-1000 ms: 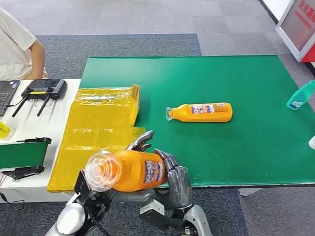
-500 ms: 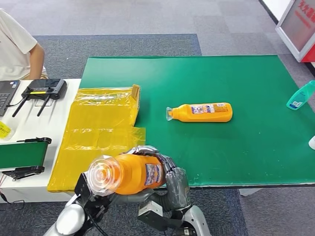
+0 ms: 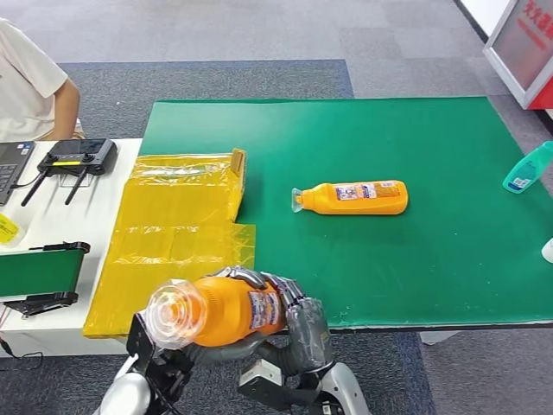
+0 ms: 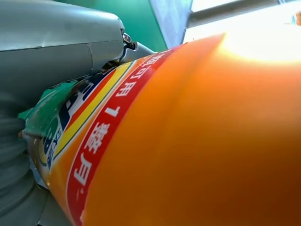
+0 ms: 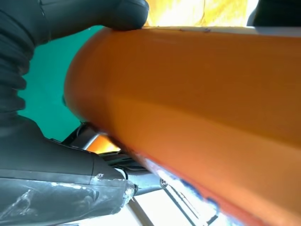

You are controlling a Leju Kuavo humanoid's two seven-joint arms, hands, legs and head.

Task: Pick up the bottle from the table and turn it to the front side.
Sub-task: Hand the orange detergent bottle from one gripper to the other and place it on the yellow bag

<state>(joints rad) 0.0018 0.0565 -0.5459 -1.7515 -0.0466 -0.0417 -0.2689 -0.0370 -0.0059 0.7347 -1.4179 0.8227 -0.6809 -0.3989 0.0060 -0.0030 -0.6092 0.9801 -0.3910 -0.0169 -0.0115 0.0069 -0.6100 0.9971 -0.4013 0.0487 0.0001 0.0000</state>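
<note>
Head view: the left hand (image 3: 244, 278) is clasping the glossy orange bottle (image 3: 221, 309) at the near edge of the green mat (image 3: 404, 259), clear cap facing the camera; left wrist: printed label wrapping the bottle (image 4: 199, 141); right wrist: ribbed thumb (image 5: 89, 14) pressing smooth plastic.

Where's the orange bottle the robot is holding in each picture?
Head view: held orange bottle at bottom centre, clear cap toward the camera, left hand gripping it.
Left wrist view: bottle's label side across most of the picture.
Right wrist view: bottle's plain side across the picture.
Shared landmark: green table mat.
</note>
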